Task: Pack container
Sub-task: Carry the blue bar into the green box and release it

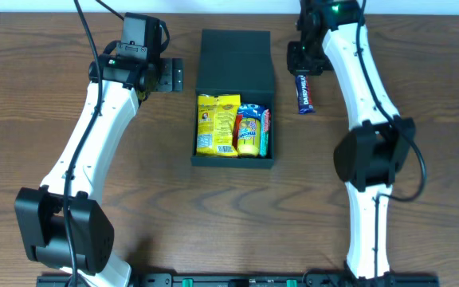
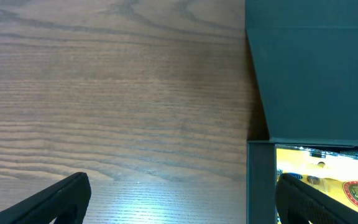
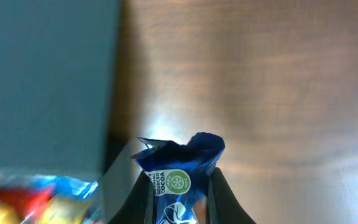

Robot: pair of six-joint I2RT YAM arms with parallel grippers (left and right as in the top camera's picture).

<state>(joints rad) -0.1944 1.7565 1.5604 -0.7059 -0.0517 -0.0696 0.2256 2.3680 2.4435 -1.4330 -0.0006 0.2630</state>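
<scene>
Right of the open dark green container (image 1: 235,56) at mid-table, the right gripper (image 3: 179,186) is clamped on the far end of a blue Dairy Milk bar (image 1: 305,94), apparently to carry it to the snack packets (image 1: 217,123) inside. Its arm stretches far across the table. The left gripper (image 1: 164,76), fingers spread wide and empty, hovers at the box's far left.

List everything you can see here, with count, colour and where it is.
container: one, dark green, table centre, lid open.
yellow packet: one, yellow, inside container, left.
other packets: several, red, blue, yellow and green, inside container, right.
chocolate bar: one, blue, held above table right of container.
table: one, brown wood.
arms: two, white and black, either side of container.
left tool: one, black, open, above table left of lid.
right tool: one, black, shut on chocolate bar's end.
</scene>
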